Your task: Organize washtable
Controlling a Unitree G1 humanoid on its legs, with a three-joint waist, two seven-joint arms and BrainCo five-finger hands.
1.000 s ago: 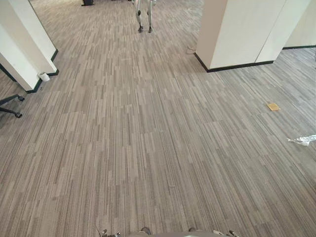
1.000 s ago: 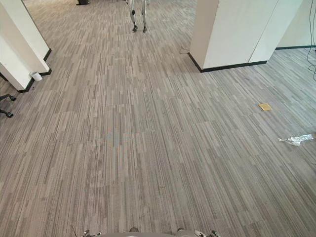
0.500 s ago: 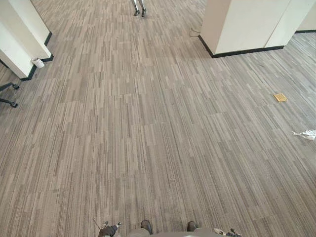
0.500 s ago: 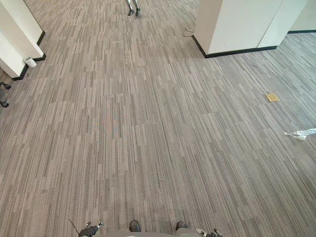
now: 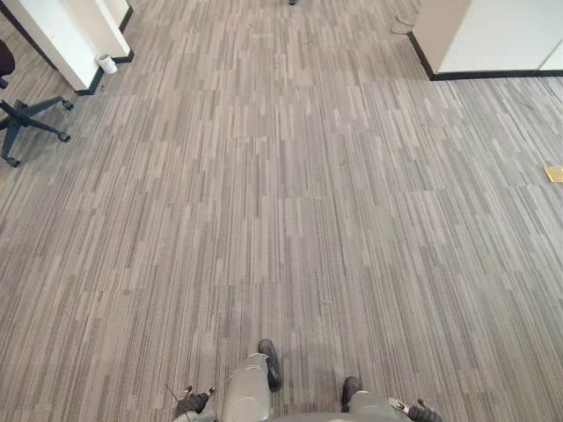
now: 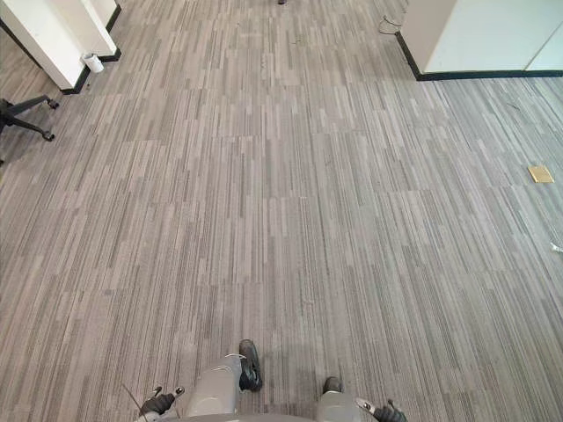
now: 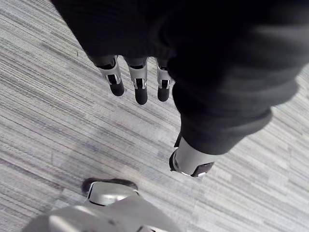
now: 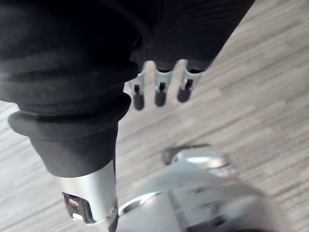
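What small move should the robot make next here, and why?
Probably a step forward to find the work spot: the left hand and right hand hang open, holding nothing, and ahead lie carpet, an office chair and a white pillar.

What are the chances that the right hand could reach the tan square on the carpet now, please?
Probably not. The right hand hangs open at the robot's side, while the tan square lies far off to the right across the carpet. Nothing blocks the way; it simply looks too far.

Office chair [image 5: 18, 112] half beyond the edge
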